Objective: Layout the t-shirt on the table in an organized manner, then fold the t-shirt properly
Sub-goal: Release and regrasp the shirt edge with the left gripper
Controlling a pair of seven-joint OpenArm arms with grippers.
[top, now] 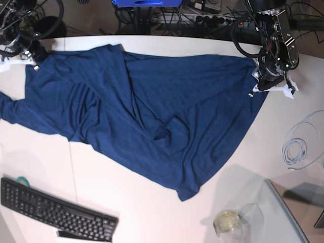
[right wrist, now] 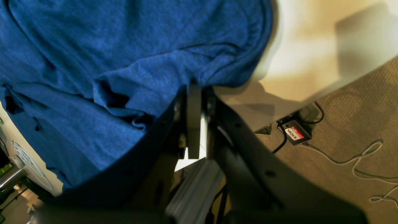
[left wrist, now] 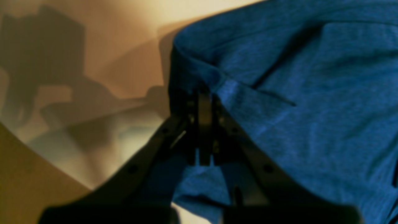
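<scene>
The dark blue t-shirt (top: 152, 111) lies spread and wrinkled across the white table (top: 126, 202), narrowing to a point near the front. My left gripper (top: 260, 81) is at the shirt's right edge. In the left wrist view its jaws (left wrist: 204, 93) are shut on a folded hem of the t-shirt (left wrist: 311, 93), above the table (left wrist: 124, 46). My right gripper (top: 31, 59) is at the shirt's far left corner. The right wrist view shows it (right wrist: 194, 90) shut on the edge of the t-shirt (right wrist: 108, 46), close to the table (right wrist: 304, 56) rim.
A black keyboard (top: 55, 212) lies at the front left. A coiled white cable (top: 298, 149) rests at the right. A glass panel (top: 283, 217) and a small round dish (top: 226, 221) sit at the front right. A labelled box (right wrist: 293, 132) and cables lie on the floor.
</scene>
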